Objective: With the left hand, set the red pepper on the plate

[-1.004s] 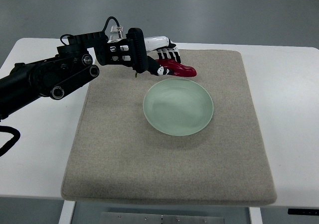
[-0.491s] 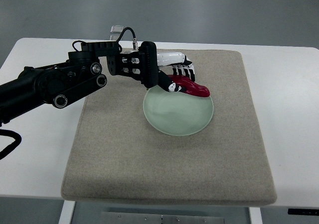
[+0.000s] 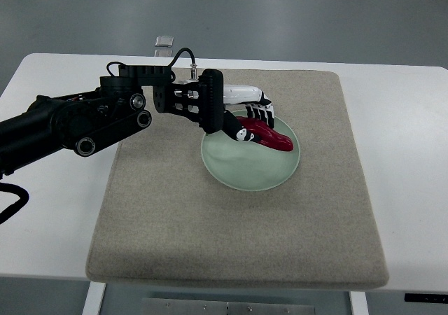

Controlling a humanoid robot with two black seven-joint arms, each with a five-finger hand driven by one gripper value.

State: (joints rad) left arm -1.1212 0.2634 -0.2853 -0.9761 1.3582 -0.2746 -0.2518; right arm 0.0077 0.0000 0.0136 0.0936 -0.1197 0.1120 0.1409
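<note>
Left hand (image 3: 246, 115): black-and-white fingers curled around the red pepper (image 3: 269, 137), holding it by its stem end; arm enters from the left edge of the surface.
Red pepper: long, glossy, lying over the far part of the plate (image 3: 245, 171), tip pointing toward the right edge; whether it touches the plate cannot be told.
Plate: pale green, round, set on the mat (image 3: 231, 238), nearer the mat's far edge.
Mat: beige, rectangular, covering the middle of the white surface (image 3: 406, 154).
</note>
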